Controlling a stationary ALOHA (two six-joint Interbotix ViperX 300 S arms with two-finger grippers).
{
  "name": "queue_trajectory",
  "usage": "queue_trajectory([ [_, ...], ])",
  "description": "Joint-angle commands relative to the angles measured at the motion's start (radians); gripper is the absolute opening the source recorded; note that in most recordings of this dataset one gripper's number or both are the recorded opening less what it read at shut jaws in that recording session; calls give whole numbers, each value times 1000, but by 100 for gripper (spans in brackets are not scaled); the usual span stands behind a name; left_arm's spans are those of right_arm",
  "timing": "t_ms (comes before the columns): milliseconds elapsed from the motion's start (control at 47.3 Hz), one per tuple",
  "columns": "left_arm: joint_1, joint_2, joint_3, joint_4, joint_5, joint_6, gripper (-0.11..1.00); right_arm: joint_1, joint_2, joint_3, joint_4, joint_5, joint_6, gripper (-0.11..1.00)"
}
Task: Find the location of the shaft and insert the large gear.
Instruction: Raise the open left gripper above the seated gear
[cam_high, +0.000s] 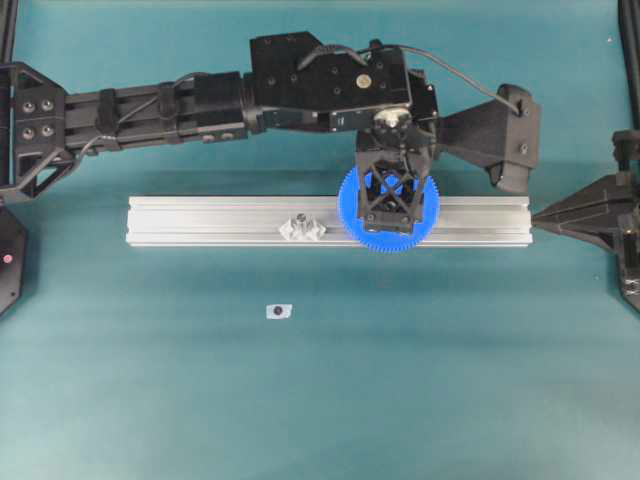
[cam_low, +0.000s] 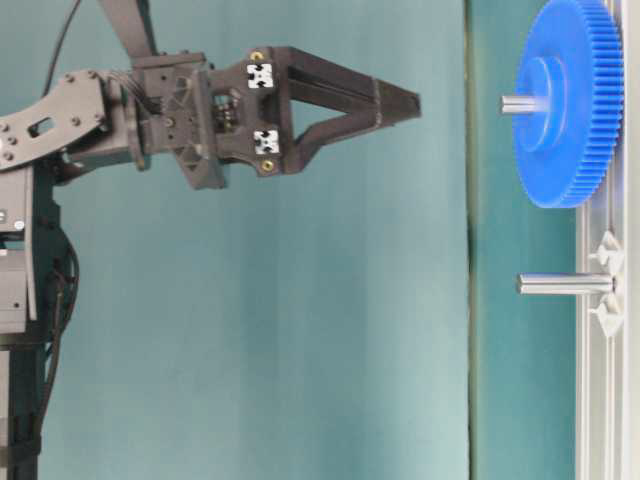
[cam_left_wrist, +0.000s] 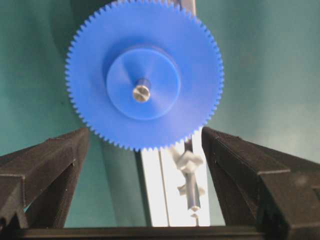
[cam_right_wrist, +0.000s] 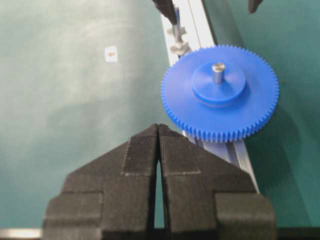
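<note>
Gear (cam_left_wrist: 144, 75) sits threaded on the shaft (cam_left_wrist: 141, 93), directly below the left gripper (cam_high: 391, 195), jaws spread clear of its rim; right gripper (cam_right_wrist: 159, 131) pressed together, well apart.

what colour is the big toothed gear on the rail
Bright blue all over: the large gear, teeth and raised hub alike. It shows best in the left wrist view.

The rail (cam_high: 200, 221) lies across the middle of the overhead frame on the table (cam_high: 320, 400); the gear (cam_high: 389, 232) sits on the rail right of centre, threaded on the shaft (cam_left_wrist: 141, 93), whose tip pokes out of the hub; a second pin (cam_high: 298, 221) stands on the rail left of the gear; a small tag (cam_high: 279, 311), perhaps a loose part, lies on the table below the rail, left of centre; the left gripper (cam_high: 388, 195) hangs directly over the gear; the right gripper (cam_high: 545, 214) sits off the rail's right end.
</note>
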Motion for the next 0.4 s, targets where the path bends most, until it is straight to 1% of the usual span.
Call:
queue_trajectory([
  [0, -2, -23, -44, 2, -2, -2, 90, -2, 6, -18, -2, -6, 8, 0],
  [169, -2, -8, -80, 2, 3, -2, 90, -2, 6, -18, -2, -5, 8, 0],
  [380, -2, 0, -91, 2, 6, -3, 90, 0, 5, -18, 0, -6, 8, 0],
])
